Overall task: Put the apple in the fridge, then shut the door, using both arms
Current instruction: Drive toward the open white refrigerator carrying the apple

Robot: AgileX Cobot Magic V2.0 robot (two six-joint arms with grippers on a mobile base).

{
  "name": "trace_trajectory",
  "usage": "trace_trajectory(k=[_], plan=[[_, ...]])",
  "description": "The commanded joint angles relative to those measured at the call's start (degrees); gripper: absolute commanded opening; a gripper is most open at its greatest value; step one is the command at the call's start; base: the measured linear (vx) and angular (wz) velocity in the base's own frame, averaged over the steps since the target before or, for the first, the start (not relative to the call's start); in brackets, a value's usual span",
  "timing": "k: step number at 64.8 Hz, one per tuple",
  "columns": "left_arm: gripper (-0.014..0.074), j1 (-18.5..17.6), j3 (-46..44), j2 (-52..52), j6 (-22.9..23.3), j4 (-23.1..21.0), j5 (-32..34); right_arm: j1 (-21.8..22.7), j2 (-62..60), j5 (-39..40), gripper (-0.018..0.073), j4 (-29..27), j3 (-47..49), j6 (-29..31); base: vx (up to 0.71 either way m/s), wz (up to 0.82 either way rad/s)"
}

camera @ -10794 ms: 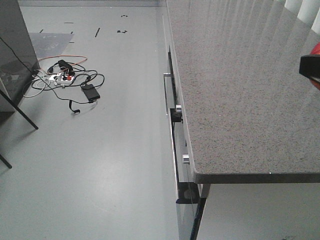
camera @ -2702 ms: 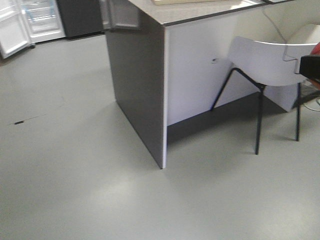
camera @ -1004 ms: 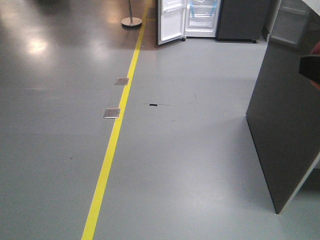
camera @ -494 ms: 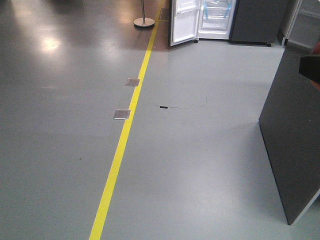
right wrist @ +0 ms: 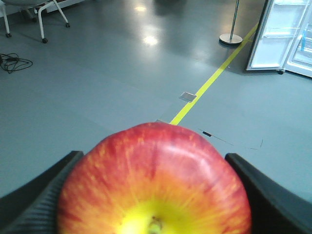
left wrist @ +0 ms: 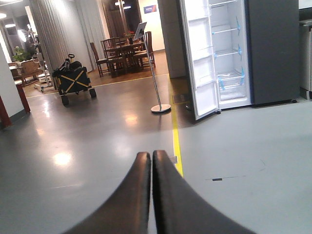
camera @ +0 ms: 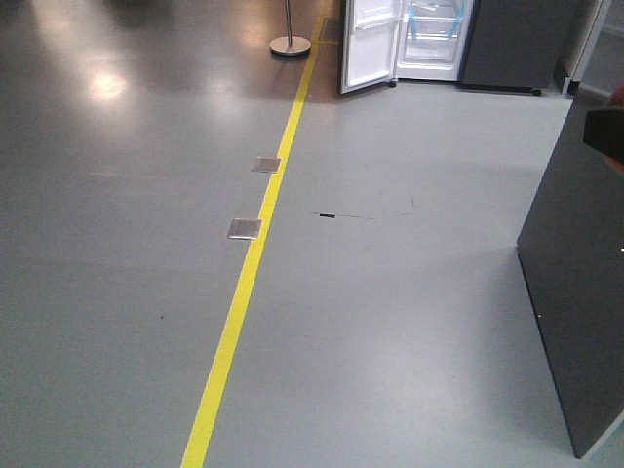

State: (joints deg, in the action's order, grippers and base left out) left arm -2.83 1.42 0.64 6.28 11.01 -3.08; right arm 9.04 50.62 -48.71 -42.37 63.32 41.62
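Right gripper [right wrist: 156, 207] grips shiny red-yellow round apple [right wrist: 155, 175], left gripper [left wrist: 151, 163] pinched empty; advise smooth approach to open grey fridge [camera: 435, 44], upper right.

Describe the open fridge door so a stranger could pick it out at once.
Follow the yellow floor line ahead to where the fridge stands open with a white interior. The door is the tall panel swung out on the interior's left, beside the line. Unlike the dark grey panel on the right, it shows a white inner face with shelf bins.
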Motion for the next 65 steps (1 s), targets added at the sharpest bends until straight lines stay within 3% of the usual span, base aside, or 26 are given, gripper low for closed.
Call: trace_trajectory(k=[1, 65], plan=[[-0.0006, -0.32, -1.07, 0.79, 0.24, -0.52, 4.17, 0.25, -0.45, 3.88, 0.006, -2.49, 1.54, 0.27, 0.11, 0.04], [-0.0006, -0.32, -1.07, 0.79, 0.24, -0.52, 4.17, 0.25, -0.45, 3.88, 0.006, -2.49, 1.54, 0.27, 0.14, -0.01]])
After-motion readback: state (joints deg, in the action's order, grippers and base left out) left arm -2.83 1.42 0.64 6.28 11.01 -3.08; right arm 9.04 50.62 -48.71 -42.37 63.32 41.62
